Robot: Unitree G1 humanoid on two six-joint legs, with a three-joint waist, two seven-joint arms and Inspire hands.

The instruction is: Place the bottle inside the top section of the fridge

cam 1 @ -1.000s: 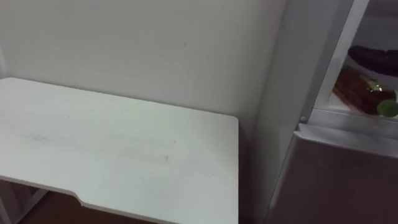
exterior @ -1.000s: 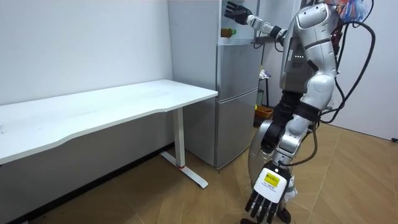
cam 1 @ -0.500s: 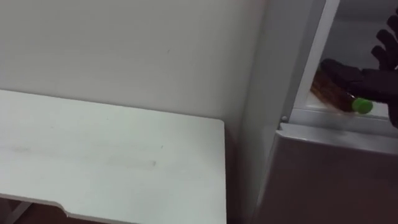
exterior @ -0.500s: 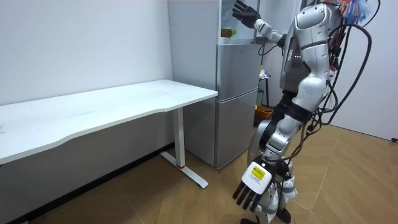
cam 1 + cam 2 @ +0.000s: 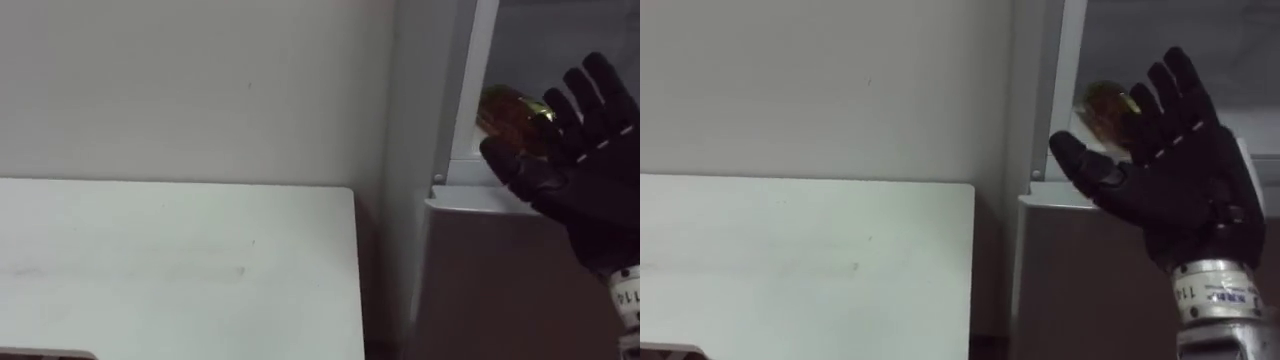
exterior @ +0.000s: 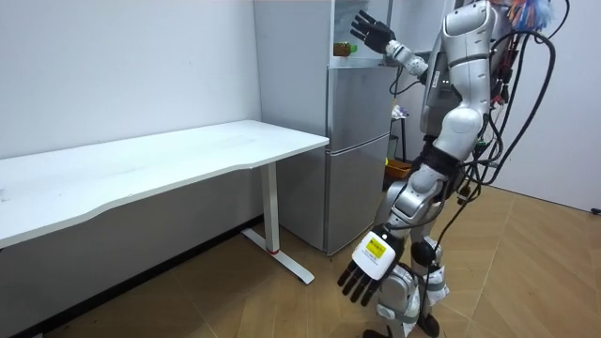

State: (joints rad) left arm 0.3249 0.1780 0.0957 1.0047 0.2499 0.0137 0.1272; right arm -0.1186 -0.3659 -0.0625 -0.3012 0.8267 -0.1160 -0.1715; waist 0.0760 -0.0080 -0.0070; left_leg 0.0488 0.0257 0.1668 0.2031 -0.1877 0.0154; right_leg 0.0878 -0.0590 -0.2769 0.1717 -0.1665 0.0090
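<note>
— Which step is in hand?
— Release, it is judged: the right hand [image 5: 1180, 190] is spread wide, nothing held; the bottle [image 5: 508, 112] is seen lying just behind its fingers [image 5: 1185, 85], inside the upper fridge [image 5: 468, 100].
— Next?
— That hand is to be drawn clear; the left hand [image 6: 362, 277] hangs slack-fingered, empty.

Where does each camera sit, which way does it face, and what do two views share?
Left eye view: on the robot's head, facing the white table and fridge; the open right hand is raised before the bottle.
Right eye view: just beside it, facing the same way; same hand, nearer centre.
Room view: standing off in the room, facing table and fridge; robot save its head, left hand hanging open.
The eye views share table, fridge, hand and bottle.
</note>
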